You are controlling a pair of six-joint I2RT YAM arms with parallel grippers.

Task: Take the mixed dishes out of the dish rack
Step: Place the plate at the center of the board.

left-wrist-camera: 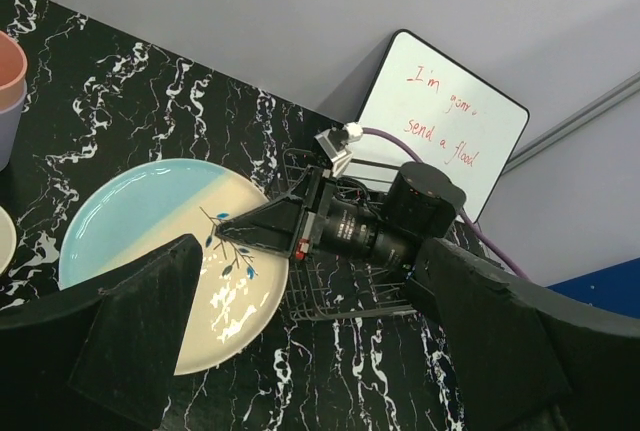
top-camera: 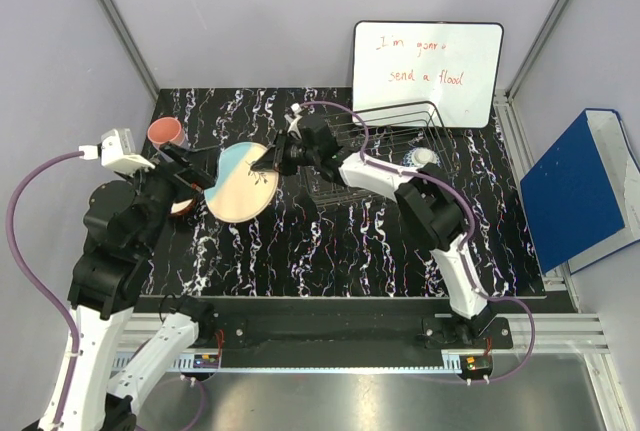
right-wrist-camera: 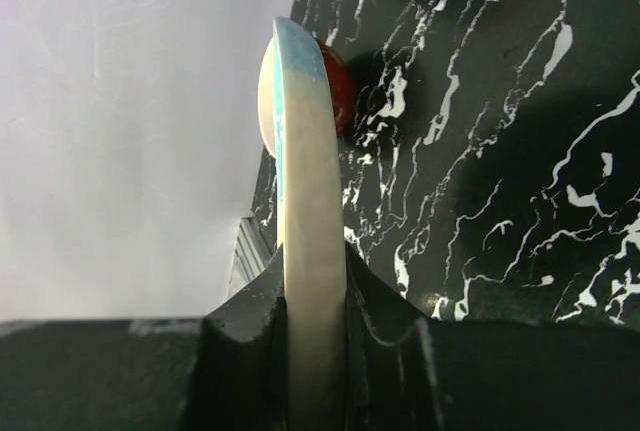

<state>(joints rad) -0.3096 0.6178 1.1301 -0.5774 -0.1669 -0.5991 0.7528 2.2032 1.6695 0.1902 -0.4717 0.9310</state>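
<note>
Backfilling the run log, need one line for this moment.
right gripper: shut on large plate rim | large plate: outside dish rack, to its left | left gripper: open, near plate

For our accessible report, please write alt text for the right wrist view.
The right gripper clamps a blue-and-cream plate by its rim, seen edge-on against a black marbled table. A red bowl shows behind the plate.
</note>
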